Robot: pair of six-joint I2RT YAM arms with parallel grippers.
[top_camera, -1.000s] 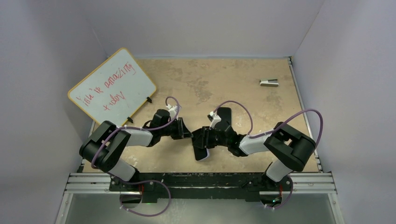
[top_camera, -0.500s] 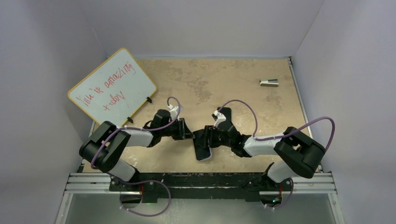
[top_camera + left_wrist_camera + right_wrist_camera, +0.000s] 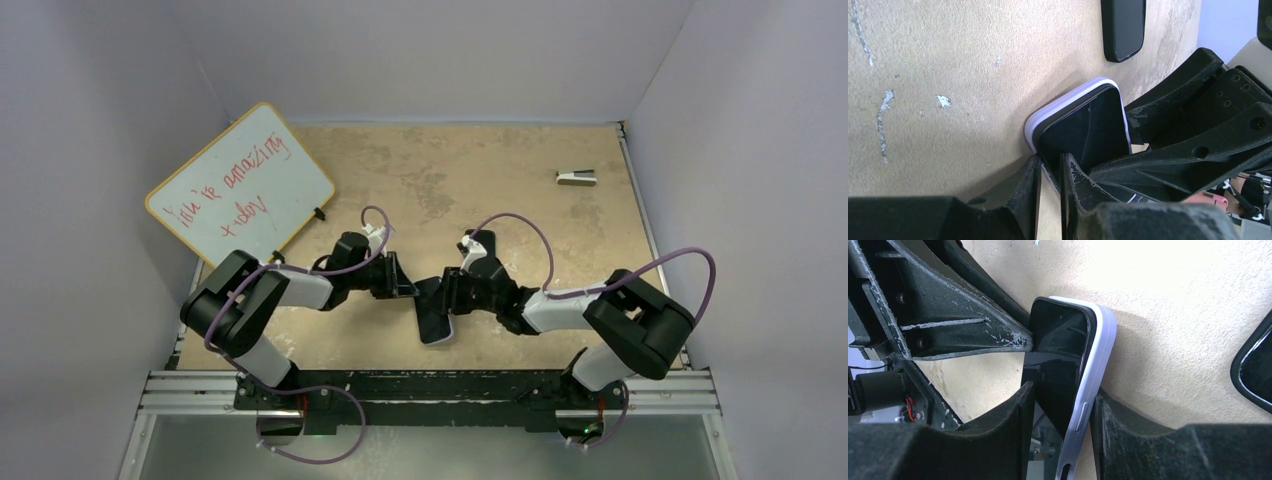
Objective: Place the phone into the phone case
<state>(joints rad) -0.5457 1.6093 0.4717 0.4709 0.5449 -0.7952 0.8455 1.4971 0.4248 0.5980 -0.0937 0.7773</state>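
Fig. Within the last second I had swung the right arm's elbow outward. The right gripper (image 3: 1062, 395) was closing across the phone (image 3: 1058, 350) and the phone case (image 3: 1098, 355) together. The left gripper (image 3: 1049, 165), jaws narrow, pinched the case rim. I judged the phone not fully seated.

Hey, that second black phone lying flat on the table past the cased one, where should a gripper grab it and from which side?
Probably across its narrow width, one finger on each long edge, coming down from above. The second black phone lies flat on the table, so its faces cannot be pinched, while the long edges in view stand clear of the phone case.
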